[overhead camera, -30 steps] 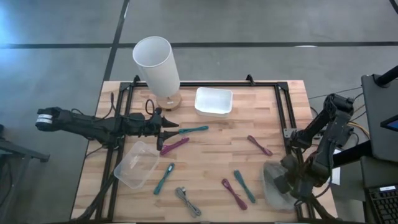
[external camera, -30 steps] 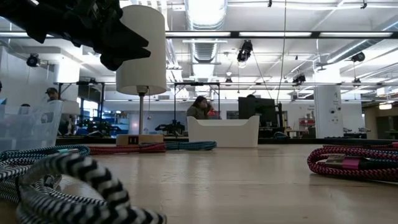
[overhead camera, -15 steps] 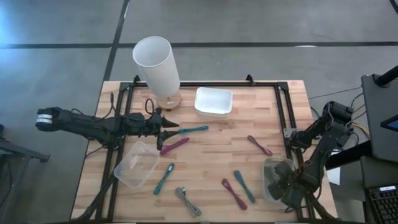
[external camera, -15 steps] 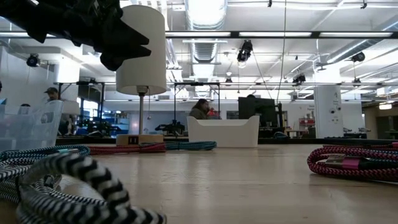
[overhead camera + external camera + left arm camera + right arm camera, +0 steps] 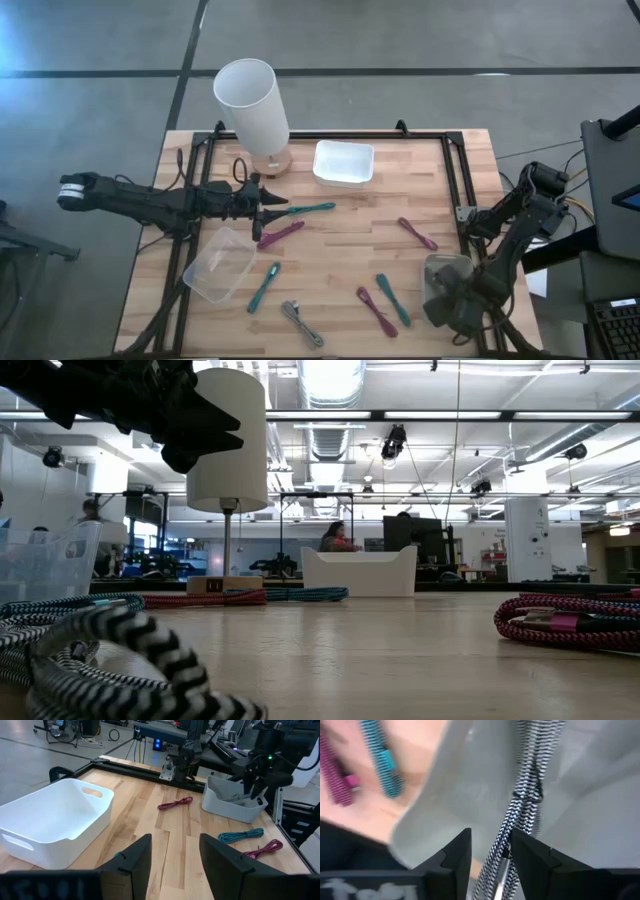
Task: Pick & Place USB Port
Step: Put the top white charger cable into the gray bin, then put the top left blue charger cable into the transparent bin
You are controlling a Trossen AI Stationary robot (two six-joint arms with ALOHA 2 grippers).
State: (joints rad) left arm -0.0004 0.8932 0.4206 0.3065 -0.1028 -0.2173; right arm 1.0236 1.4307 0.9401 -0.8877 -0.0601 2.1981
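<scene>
Looks like the right gripper (image 5: 487, 852) is letting go, fingers spreading around the black-and-white striped USB cable (image 5: 522, 807) dropping into the grey bin (image 5: 440, 285) at 4 o'clock, so it probably needs lifting clear next.

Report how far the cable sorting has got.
Done: one black-and-white braided cable lies inside the grey bin, between the right gripper's open fingers. In hand: nothing; the open left gripper hovers mid-table. Left: pink and teal cables and another black-and-white cable on the wooden table.
</scene>
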